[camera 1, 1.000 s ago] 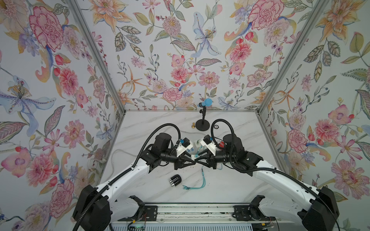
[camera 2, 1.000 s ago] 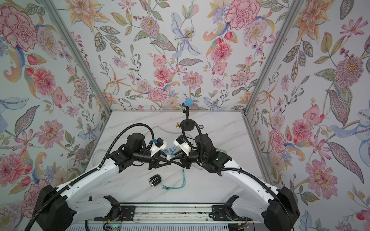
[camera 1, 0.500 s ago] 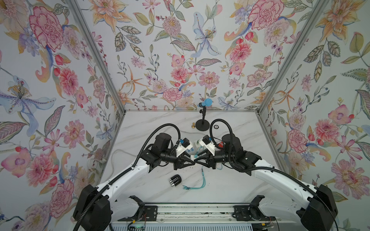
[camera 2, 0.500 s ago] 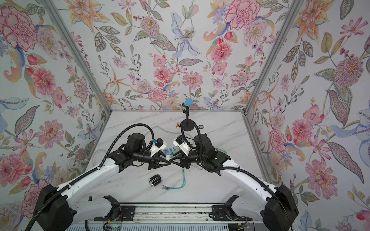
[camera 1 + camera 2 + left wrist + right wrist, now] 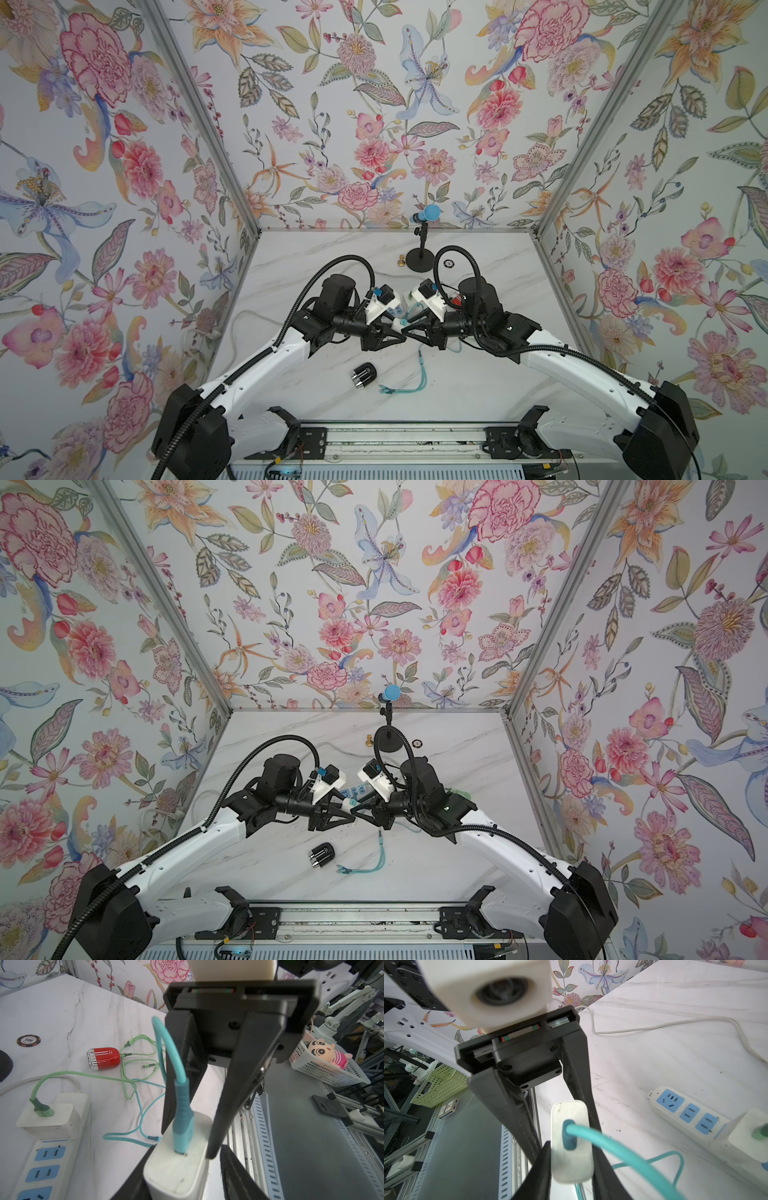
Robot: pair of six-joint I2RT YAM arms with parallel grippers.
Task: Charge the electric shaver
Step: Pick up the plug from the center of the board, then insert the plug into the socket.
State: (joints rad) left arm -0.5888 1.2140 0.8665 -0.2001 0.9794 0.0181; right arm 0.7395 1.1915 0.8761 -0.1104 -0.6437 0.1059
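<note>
Electric shaver (image 5: 365,374), black, barrel-shaped with a chromed head end: lies on its side on the worktop (image 5: 316,266) near the front edge, a little left of centre, clear of both arms, with nothing plugged into it. Teal charging cable (image 5: 423,376): its multi-tip end rests just beside the shaver along the front edge, and the rest rises toward the grippers. White USB adapter (image 5: 178,1169): held above the middle of the worktop, with the cable's teal USB plug (image 5: 182,1126) seated in its face. Right gripper (image 5: 415,330): jaws narrow, pressed on the adapter's two sides in the right wrist view. Left gripper (image 5: 390,334): meets the right one tip to tip. Its jaws flank the adapter but stand wider than it, with a gap showing on one side in the left wrist view, so it seems to carry nothing. White power strip (image 5: 685,1109): lies mid-worktop beneath the grippers with several blue sockets free. One socket holds a second adapter (image 5: 52,1118), whose green cable (image 5: 83,1074) leads toward a red shaver (image 5: 104,1061). Step in hand, as judged: readying the adapter, now gripped by the right gripper alone. The next move calls for pressing its pin side, hidden here, squarely into a free socket. After that, the matching cable tip has to go into the black shaver's port.
</note>
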